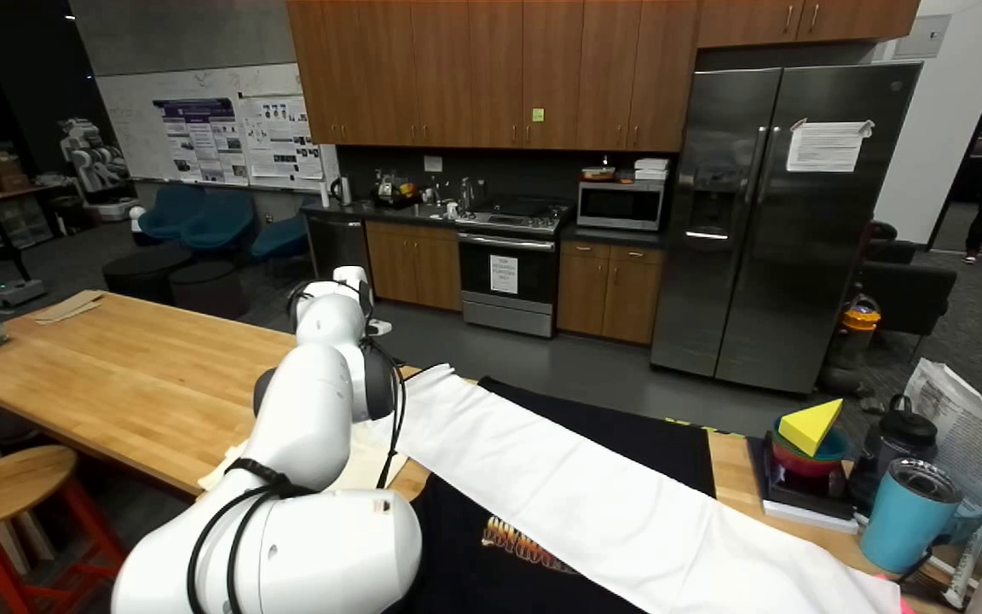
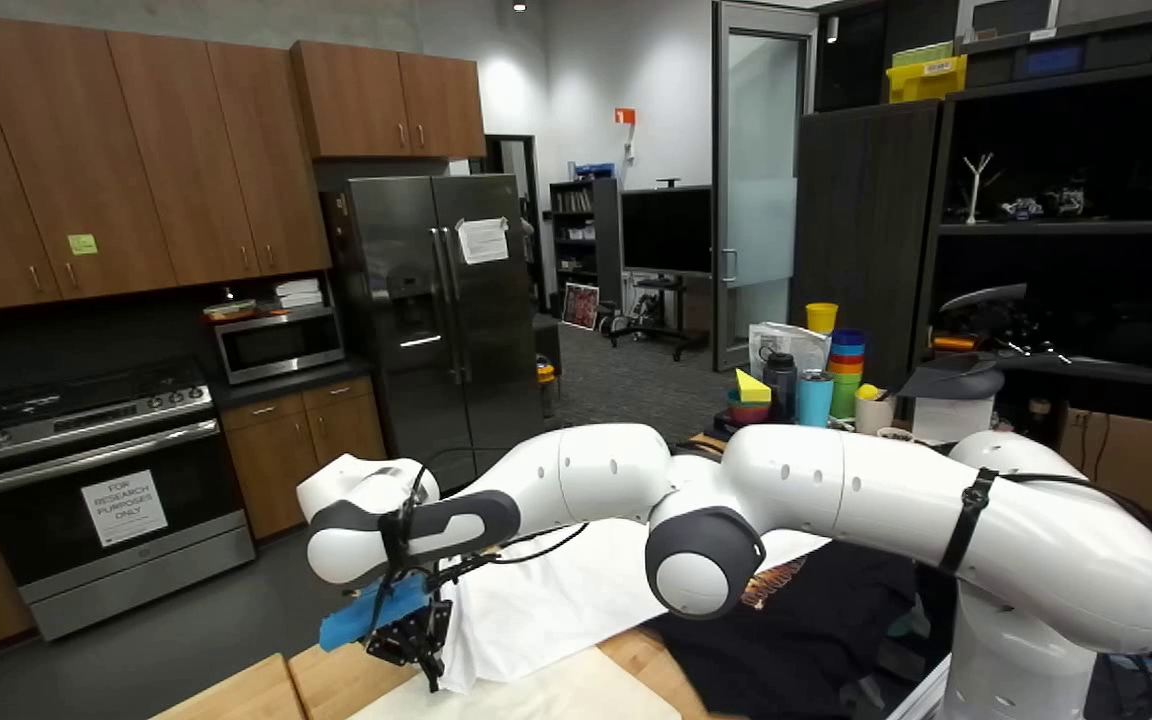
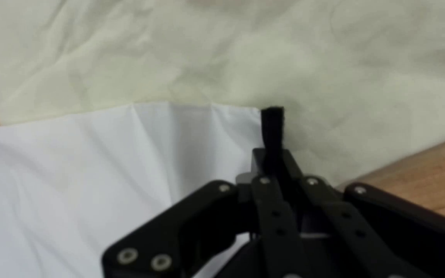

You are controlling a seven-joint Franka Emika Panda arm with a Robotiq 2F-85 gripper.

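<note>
In the wrist view my gripper (image 3: 272,116) is shut, its black fingertips pressed together at the corner of a white cloth (image 3: 91,185). The cloth's edge runs up to the fingertips and creases near them, so the corner appears pinched there. Beneath lies a cream cloth (image 3: 323,69), wrinkled on the wooden table. In an exterior view the gripper (image 2: 433,682) points down at the near end of the white cloth (image 2: 556,590), which rises slightly beside the fingers. The long white cloth (image 1: 576,477) stretches across a black cloth (image 1: 627,439); the arm hides the gripper in that view.
A bare wooden table (image 1: 158,358) extends away on one side, with a stool (image 1: 9,486) beside it. At the far end stand a blue tumbler (image 1: 909,516), a black bottle (image 1: 896,443) and bowls topped by a yellow wedge (image 1: 811,425). Orange lettering (image 1: 521,544) shows on black fabric.
</note>
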